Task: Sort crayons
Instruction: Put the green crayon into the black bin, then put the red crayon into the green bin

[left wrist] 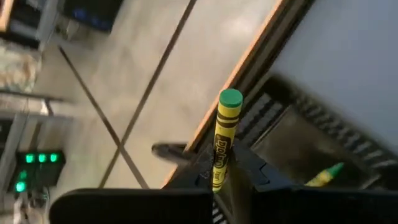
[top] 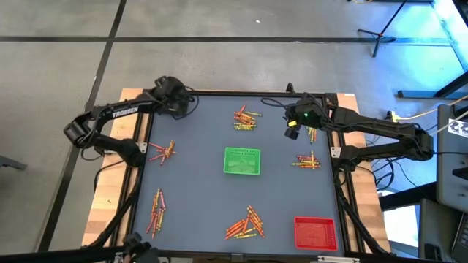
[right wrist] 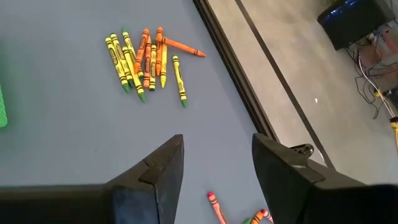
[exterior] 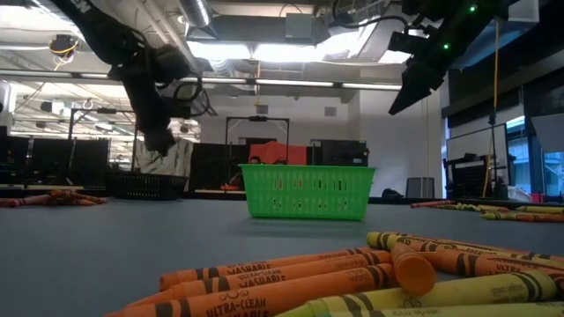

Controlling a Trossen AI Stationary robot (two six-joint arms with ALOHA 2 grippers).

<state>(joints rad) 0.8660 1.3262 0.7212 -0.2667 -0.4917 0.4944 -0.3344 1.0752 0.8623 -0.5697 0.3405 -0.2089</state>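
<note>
Left end effector (left wrist: 217, 186) pinching green crayon (left wrist: 224, 137), label blurred, nearest orange crayons (exterior: 264, 286) marked ULTRA-CLEAN WASHABLE, right end effector (right wrist: 214, 165) spread

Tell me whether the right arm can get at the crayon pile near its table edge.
Probably yes. The right gripper hangs open above bare mat, and the crayon pile lies uncovered ahead of it with nothing between them.

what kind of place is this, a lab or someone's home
Most likely a robotics lab or workshop, not a home: bare concrete floor, exposed ceiling ducts and strip lights, a tripod and loose cables beside the worktable.
</note>
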